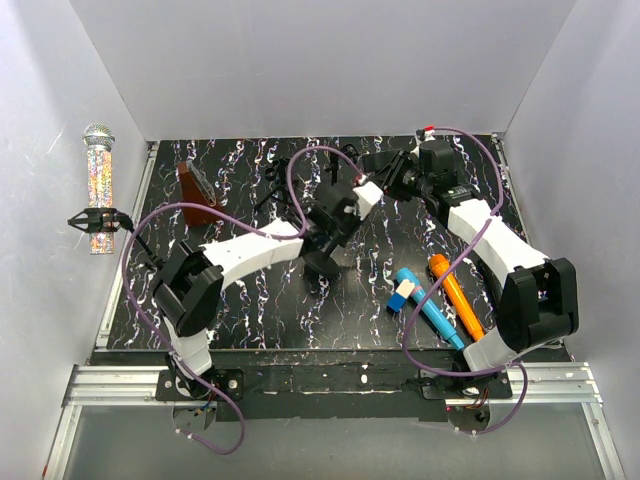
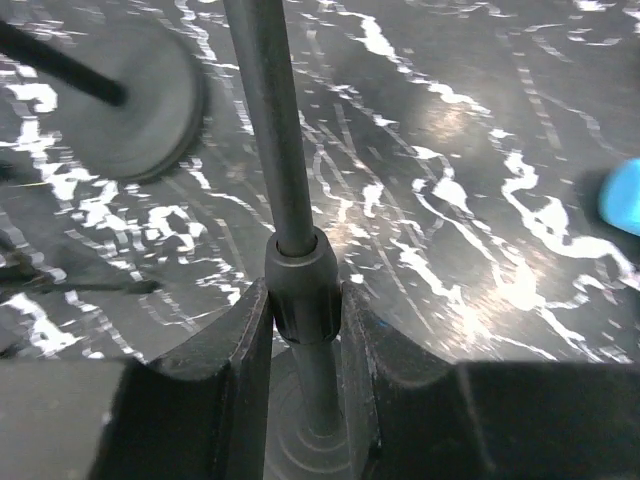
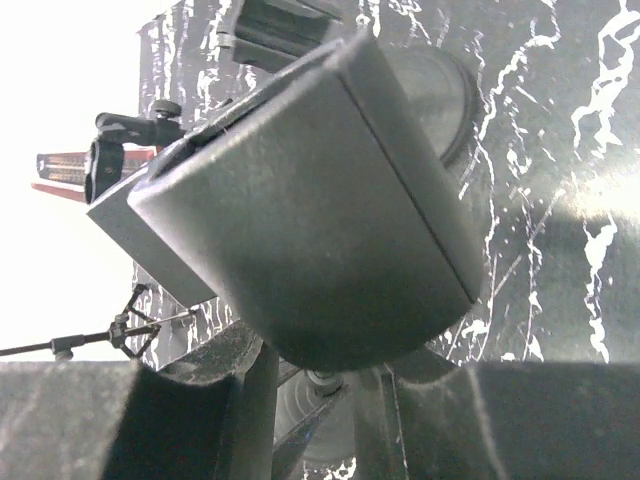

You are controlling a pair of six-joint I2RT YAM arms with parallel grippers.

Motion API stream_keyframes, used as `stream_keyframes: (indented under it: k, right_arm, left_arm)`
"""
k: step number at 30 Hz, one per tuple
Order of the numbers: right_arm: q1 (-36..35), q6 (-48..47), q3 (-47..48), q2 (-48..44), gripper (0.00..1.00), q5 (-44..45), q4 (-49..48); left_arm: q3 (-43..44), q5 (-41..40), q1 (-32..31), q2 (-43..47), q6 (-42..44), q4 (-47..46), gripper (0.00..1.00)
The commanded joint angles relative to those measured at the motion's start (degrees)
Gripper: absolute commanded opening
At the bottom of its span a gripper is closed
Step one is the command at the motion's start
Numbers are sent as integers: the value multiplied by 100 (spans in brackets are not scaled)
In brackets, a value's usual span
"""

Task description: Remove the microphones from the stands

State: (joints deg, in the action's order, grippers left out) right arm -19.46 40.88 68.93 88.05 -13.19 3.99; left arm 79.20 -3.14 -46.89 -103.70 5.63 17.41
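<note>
Left gripper (image 2: 303, 305) is clamped shut on the stand (image 2: 272, 120), its fingers pinching the collar on the thin pole. Around it lies a black, white-veined table (image 1: 260, 310) boxed in by plain white walls (image 1: 320, 60). The left arm stretches from lower left to the frame's centre, and the right arm bends from lower right toward upper centre. The right gripper (image 1: 372, 185) holds a dark object. The microphone (image 1: 98, 180) sits in its clip (image 1: 96, 220) at far left.

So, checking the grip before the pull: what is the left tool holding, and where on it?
The left tool is shut on the microphone stand, clamping the thick collar partway up it.
</note>
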Motion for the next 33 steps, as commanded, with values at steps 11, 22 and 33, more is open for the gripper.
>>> stream_keyframes:
  k: [11,22,33]
  right_arm:
    - [-93,-351,-80,-42,1,-559,-115]
    - [-75,-625,-398,54,1,-1459,-1050]
    - [-84,103,41,72,1,358,671]
  left_arm:
    - [-519,2021,741,570,-122,-326,75]
    - [-405,4523,1253,-45,-414,-634,47]
    - [-359,-2226,-290,386,1372,-1619,0]
